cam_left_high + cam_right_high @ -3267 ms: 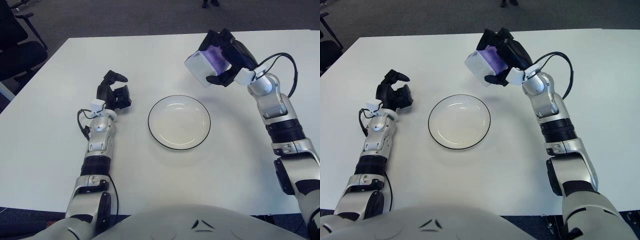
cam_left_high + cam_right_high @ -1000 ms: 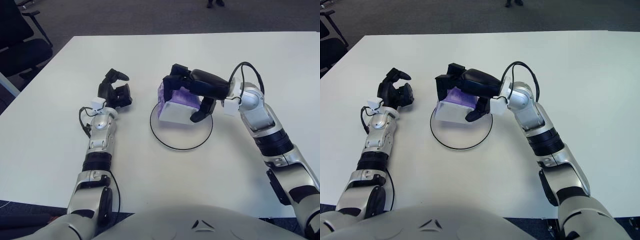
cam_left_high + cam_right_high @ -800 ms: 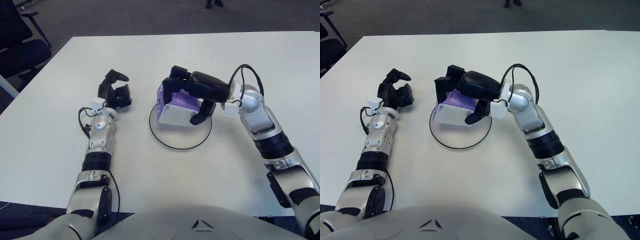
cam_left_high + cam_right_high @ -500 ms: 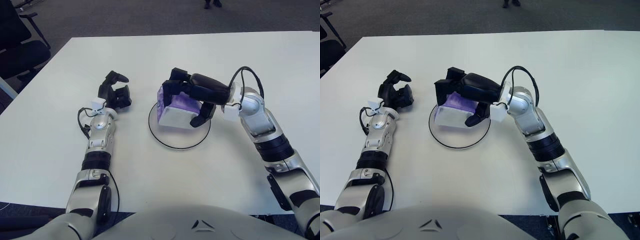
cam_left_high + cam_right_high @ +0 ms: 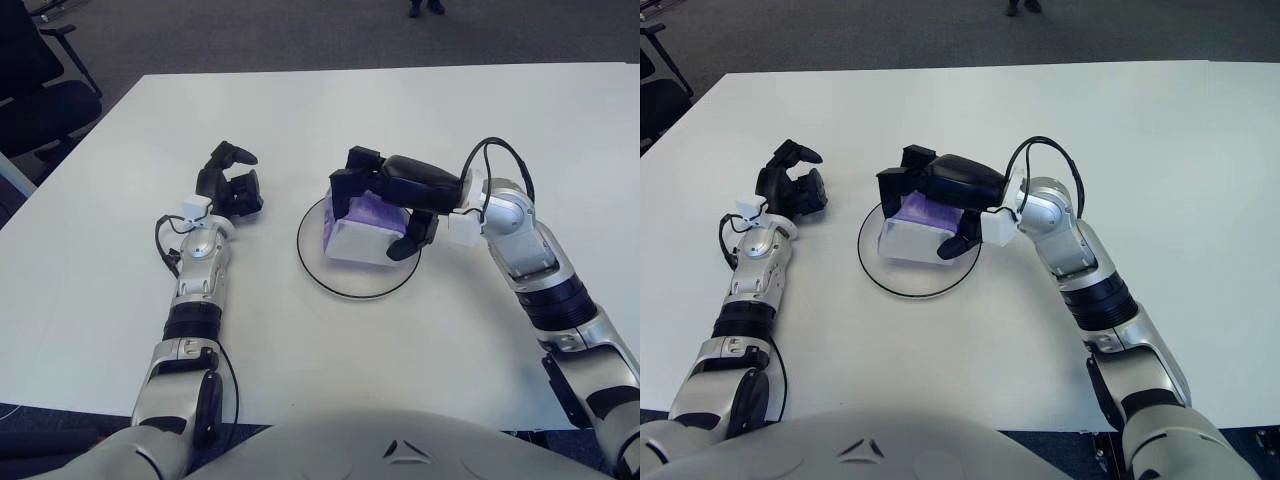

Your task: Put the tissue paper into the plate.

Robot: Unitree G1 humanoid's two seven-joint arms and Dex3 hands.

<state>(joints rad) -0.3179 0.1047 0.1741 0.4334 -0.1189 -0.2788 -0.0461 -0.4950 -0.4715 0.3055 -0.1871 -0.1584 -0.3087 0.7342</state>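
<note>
A white tissue pack with a purple top (image 5: 360,238) is held over the white, black-rimmed plate (image 5: 345,283) at the table's middle. My right hand (image 5: 371,222) reaches in from the right and wraps it. The black fingers hook over the pack's far left corner and the thumb presses its near right corner. The pack's near side is still raised off the plate. My left hand (image 5: 232,182) shows to the left of the plate, fingers loosely spread and holding nothing.
The white table (image 5: 120,300) spreads wide around the plate. A black office chair (image 5: 35,85) stands off the table's far left corner. Dark carpet runs beyond the far edge.
My right hand carried the tissue pack from above the table's far right down to the plate. In the last half second the pack shifted slightly right and became flatter. The left arm stayed still.
</note>
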